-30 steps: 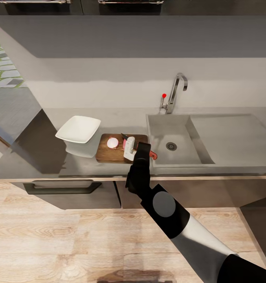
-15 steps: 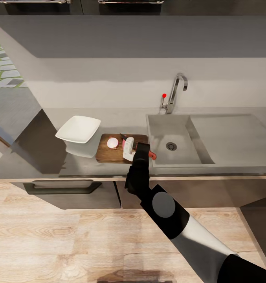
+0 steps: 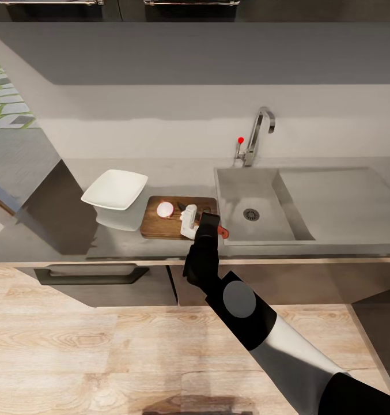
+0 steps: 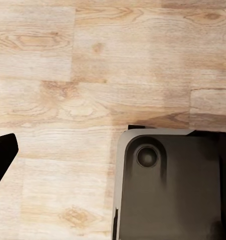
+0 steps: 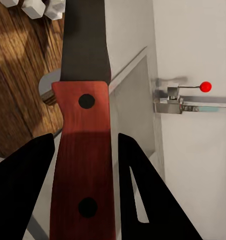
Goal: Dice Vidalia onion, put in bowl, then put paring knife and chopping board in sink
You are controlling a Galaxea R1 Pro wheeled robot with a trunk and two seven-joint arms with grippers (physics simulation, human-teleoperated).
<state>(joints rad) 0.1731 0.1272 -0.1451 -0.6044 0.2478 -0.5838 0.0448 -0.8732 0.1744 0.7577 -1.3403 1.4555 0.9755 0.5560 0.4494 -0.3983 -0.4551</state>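
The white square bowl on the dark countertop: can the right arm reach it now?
Probably yes. The white square bowl stands just left of the wooden chopping board, with nothing between, but the right gripper is shut on the red-handled paring knife.

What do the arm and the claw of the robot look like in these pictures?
In the head view, the right arm has a glossy black shell, a round grey disc at one joint and a silver-white section below it. The right claw is black there. In the right wrist view its two fingers are plain black and tapered.
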